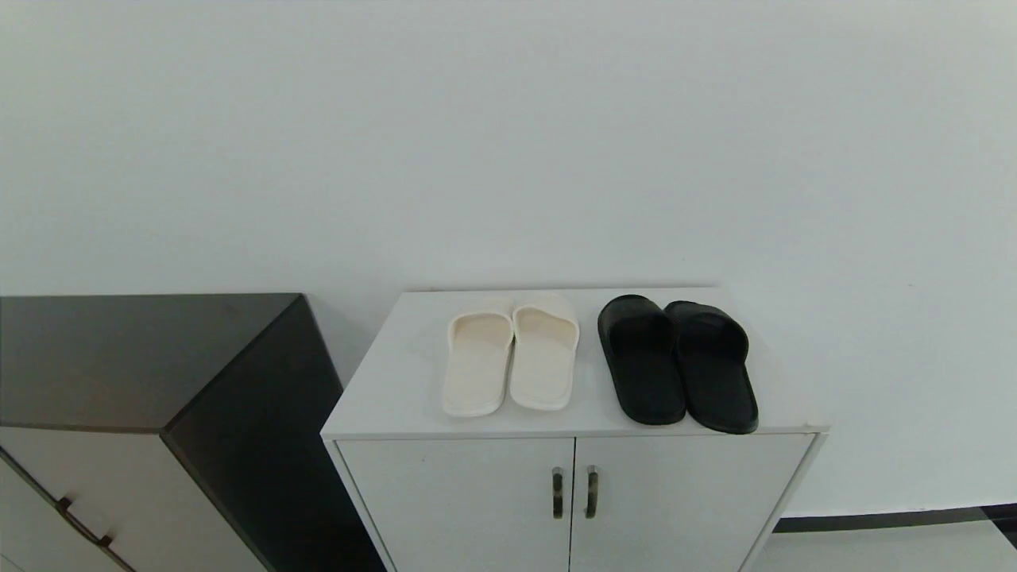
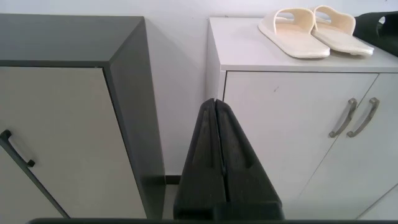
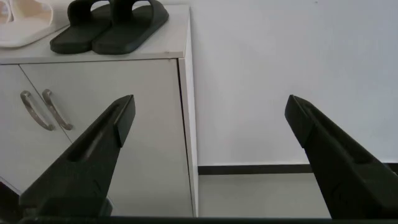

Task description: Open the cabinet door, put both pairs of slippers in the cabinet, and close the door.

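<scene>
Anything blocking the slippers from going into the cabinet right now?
Yes: the left door and right door are shut. The white slippers and black slippers lie on the cabinet top, so a door must open first. Nothing else visible blocks them.

The cabinet (image 1: 397, 397) is plain white all over, with silver-grey handles (image 1: 558, 492). The cream slippers (image 1: 477, 373) and the black slippers (image 1: 643, 373) are each one solid colour, unpatterned. Ahead of the left jaws, which are matt black like the right jaws, the sideboard (image 1: 119, 357) has a black top and side and an off-white front. The wall (image 1: 508, 159) is white, its skirting (image 1: 890, 521) black.
</scene>
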